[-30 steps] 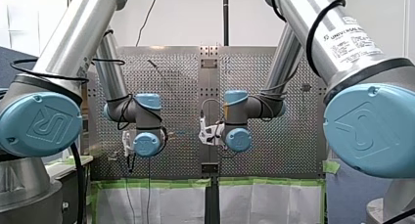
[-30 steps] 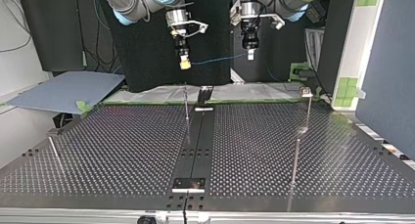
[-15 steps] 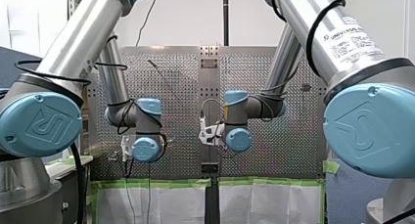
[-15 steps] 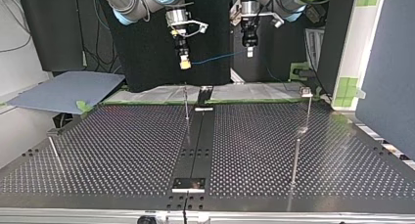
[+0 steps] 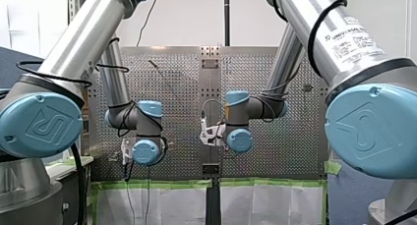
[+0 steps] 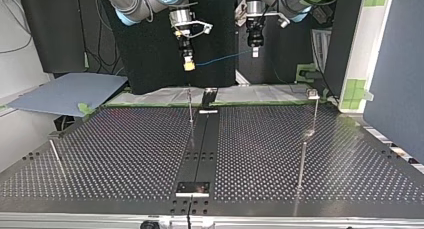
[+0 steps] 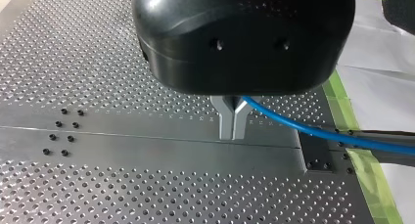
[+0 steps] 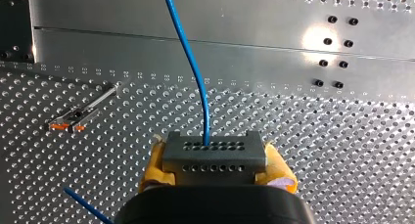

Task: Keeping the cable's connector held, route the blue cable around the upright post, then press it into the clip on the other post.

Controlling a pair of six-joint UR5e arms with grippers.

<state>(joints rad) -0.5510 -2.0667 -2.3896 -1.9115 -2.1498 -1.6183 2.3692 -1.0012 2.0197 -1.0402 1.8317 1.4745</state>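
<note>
Connector [image 8: 214,158] clamped in yellow pads [image 8: 155,166] of right gripper [image 6: 189,64] at top view's left; blue cable [image 6: 220,60] strung rightward in mid-air to left gripper [image 6: 255,51], metal fingers [image 7: 225,126] pinched shut on it. Upright post [image 6: 190,109] below, clip post [image 6: 315,114] far right.

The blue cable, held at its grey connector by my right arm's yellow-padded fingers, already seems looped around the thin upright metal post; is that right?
No: the top view shows the blue cable strung between my right gripper and my left gripper, clear of the thin upright metal post, not looped around it. The grey connector is held as stated.
</note>
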